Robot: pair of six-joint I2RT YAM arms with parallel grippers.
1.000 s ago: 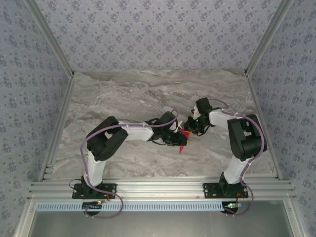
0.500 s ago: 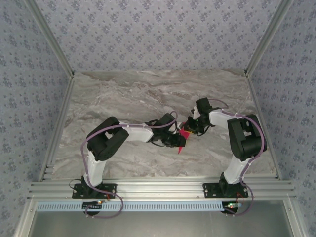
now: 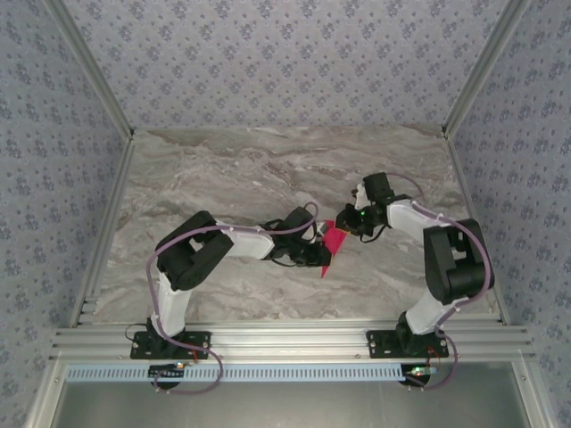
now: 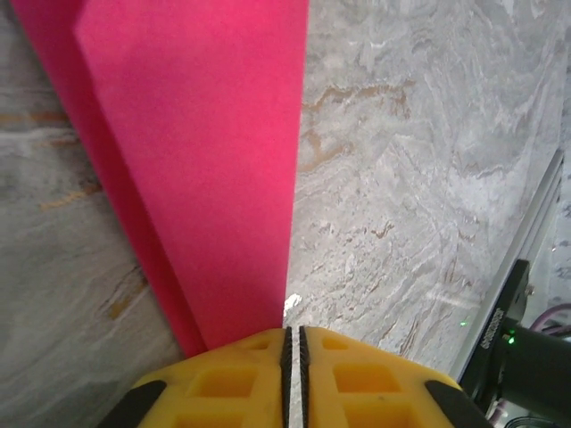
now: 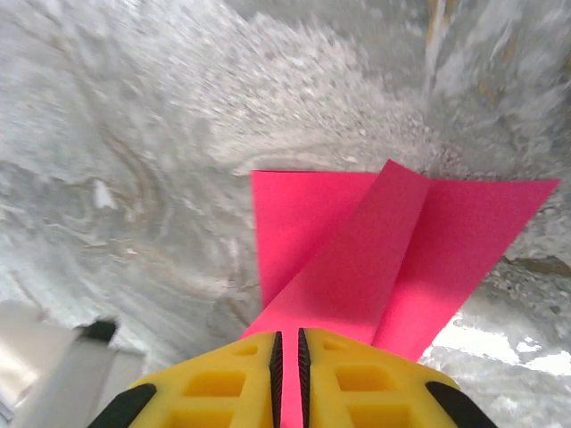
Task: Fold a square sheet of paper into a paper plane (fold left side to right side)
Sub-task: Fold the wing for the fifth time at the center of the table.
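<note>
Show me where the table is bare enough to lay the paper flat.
The grey marble table is bare along the patterned far wall, and by the aluminium front rail between the left arm base and right arm base. The centre is crowded: the left pincer is at the edge of, and the right pincer above, the folded magenta-pink paper sheet.

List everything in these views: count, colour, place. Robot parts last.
sheet of paper: one, magenta-pink, folded, mid-table between the two arm tips
table: one, grey-beige marble, under everything
walls: three, blue-grey flowered wallpaper, around the table
frame rails: several, silver, along the near edge and sides
left arm: one, black and white, based near-left
right arm: one, black and white, based near-right
left fingers: two, yellow, closed together at the paper's edge
right fingers: two, yellow, nearly closed above the paper
</note>
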